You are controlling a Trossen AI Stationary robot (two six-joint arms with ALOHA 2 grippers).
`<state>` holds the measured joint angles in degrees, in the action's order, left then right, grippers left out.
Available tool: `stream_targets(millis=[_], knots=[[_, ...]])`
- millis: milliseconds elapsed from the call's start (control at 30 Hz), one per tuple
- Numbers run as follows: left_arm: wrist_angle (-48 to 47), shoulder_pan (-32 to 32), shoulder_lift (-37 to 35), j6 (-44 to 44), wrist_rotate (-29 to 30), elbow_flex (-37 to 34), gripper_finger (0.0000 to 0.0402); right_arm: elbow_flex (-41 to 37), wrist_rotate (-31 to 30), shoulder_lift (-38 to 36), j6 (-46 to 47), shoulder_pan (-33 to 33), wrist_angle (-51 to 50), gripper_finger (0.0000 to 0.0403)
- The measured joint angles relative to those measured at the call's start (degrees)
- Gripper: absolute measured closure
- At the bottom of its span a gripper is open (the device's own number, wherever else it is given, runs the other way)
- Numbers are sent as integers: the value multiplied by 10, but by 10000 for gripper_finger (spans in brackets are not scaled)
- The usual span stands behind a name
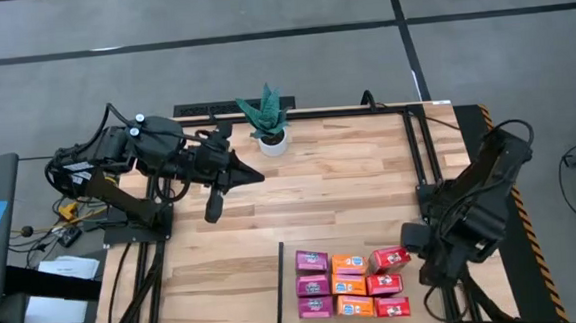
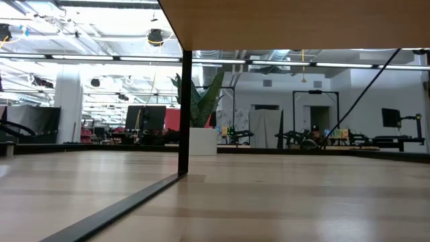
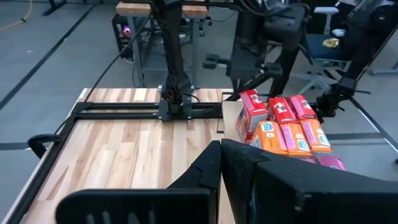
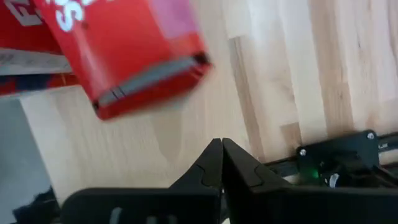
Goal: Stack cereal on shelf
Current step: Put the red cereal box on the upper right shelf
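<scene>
Nine small cereal boxes (image 1: 351, 283) sit on the shelf (image 1: 287, 282), a flat light wood panel with a thin black edge, at the near edge of the wooden table (image 1: 349, 178), close to its right corner. From above they make three rows of three. The purple boxes (image 1: 314, 283) are on the left, the orange boxes (image 1: 350, 285) are in the middle, and the red boxes (image 1: 388, 282) are on the right. They are packed tight, side by side, except the far red box, which sits askew.

The right gripper (image 1: 413, 236) is just beside the red boxes, past the right end of the shelf. Its fingers (image 4: 219, 163) are pressed together and hold nothing. In the right wrist view, one red box (image 4: 134, 53) is close in front of the fingers, not touching them.

The left gripper (image 1: 214, 208) hangs over the bare table near the far left corner, well apart from the boxes. Its fingers (image 3: 219, 163) are clenched and empty.

A potted green plant (image 1: 267, 118) in a white pot stands at the far edge of the table, near the middle.
</scene>
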<state>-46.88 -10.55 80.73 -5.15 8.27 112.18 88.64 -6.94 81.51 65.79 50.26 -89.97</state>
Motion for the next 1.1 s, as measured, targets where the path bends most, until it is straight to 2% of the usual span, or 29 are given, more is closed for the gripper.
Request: stream_targets(millis=[300,467,733,933,1100], knots=[[0,0,0,0,1,0,401,0,9,19,-71,-25,35,393],[0,0,0,-1,1,0,401,0,11,19,-78,-32,52,380],[0,0,0,0,1,0,401,0,25,19,-93,-32,88,396],[0,0,0,12,1,0,401,0,41,19,-101,-32,109,379],[0,0,0,15,1,0,401,1,57,19,-117,-32,124,394]])
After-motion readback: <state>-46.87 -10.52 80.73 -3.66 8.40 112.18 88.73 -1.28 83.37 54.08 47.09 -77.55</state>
